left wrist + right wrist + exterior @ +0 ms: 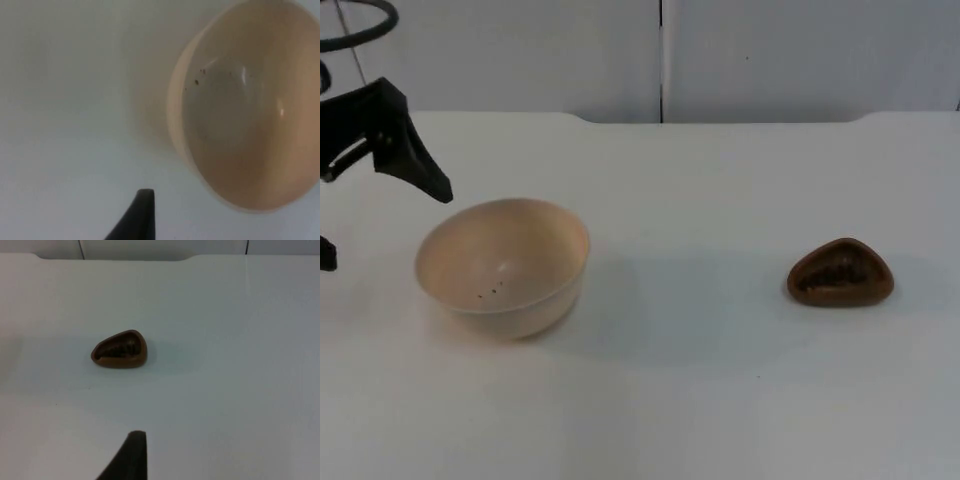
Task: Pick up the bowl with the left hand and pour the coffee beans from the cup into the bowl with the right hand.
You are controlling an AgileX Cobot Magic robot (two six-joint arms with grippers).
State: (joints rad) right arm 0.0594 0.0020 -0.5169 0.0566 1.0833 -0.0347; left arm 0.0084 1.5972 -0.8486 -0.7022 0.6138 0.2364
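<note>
I have the left gripper (375,215) hanging above the table's left side, just left of and behind the bowl (503,263), with its fingers spread wide and nothing between them. That spread is what I want for taking the bowl's rim, and the gripper is not yet touching it. The bowl stands upright on the white table (700,380), holding only a few dark specks.

The cup (840,272), a small brown rounded-triangle shape with dark coffee beans (835,275) inside, sits well apart to the right. From the right wrist I see it (119,349) far off across bare table, so I judge the right arm is waiting back from it; one black fingertip (131,455) shows, and I cannot tell how its fingers stand.

There is open table between bowl and cup and nearer me, so both can be brought toward the middle. The grey partition (520,50) closes the far edge, limiting room behind
</note>
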